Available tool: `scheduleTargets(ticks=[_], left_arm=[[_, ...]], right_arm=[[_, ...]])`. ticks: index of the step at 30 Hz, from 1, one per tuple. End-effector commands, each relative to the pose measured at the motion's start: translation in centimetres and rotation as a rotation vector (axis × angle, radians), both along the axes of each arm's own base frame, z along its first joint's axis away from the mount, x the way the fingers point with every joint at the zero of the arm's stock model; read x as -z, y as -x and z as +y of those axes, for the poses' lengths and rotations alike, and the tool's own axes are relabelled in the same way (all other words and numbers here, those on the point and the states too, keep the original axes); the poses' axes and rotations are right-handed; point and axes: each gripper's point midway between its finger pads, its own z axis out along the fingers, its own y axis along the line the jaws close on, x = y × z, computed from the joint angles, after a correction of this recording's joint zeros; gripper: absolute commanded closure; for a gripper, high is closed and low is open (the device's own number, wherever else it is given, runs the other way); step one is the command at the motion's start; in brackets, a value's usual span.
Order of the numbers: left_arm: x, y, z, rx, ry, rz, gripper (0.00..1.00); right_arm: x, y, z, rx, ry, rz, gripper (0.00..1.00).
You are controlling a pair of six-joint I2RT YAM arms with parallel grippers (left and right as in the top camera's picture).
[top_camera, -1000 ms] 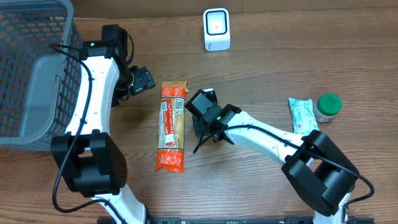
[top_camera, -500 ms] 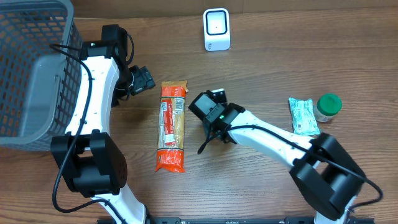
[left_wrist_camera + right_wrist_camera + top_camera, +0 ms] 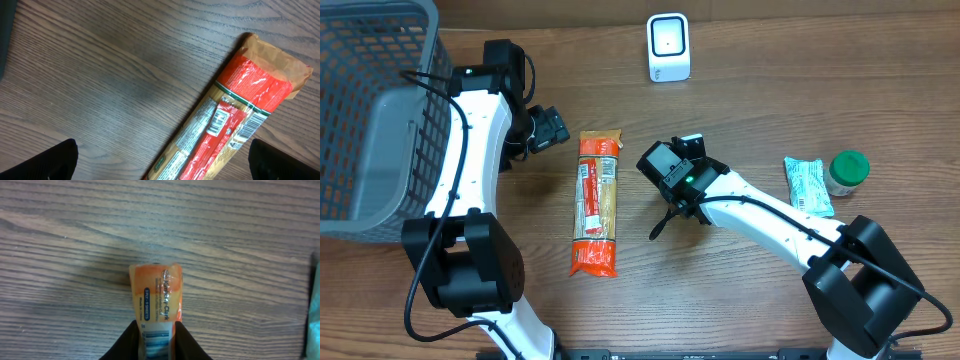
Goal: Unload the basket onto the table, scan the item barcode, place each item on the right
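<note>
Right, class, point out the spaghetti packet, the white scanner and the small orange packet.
spaghetti packet [image 3: 600, 210], overhead view, its clear middle.
white scanner [image 3: 668, 45], overhead view, its top face.
small orange packet [image 3: 156, 297], right wrist view, printed middle.

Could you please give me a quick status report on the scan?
Left gripper open, empty. Right gripper shut on small orange plastic packet. White box-shaped scanner ahead, nothing between.

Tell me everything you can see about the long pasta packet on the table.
The pasta packet is long and narrow, of crinkly film: orange-red at both ends, clear in the middle with pale spaghetti strands showing. A white printed label with what looks like a barcode faces up. The packet lies flat on the wooden table, between the two arms, and nothing else touches it.
</note>
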Motion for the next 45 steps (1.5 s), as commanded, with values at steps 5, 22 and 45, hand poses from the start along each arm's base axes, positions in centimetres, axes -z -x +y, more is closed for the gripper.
scheduleTargets(ticks=[5,22,45], left_arm=[[-0.7,0.1,-0.2,0.014,-0.004,-0.017,0.0],[-0.7,0.1,-0.3,0.014,-0.003,-0.017,0.0],[-0.7,0.1,-0.2,0.015,-0.004,-0.017,0.0]], right_arm=[[-1.1,0.1,0.8,-0.006,-0.057,0.001,0.74],[-1.1,0.1,0.8,-0.004,-0.058,0.005,0.45],[0.4,0.2,0.9,0.036,-0.256,0.162,0.76]])
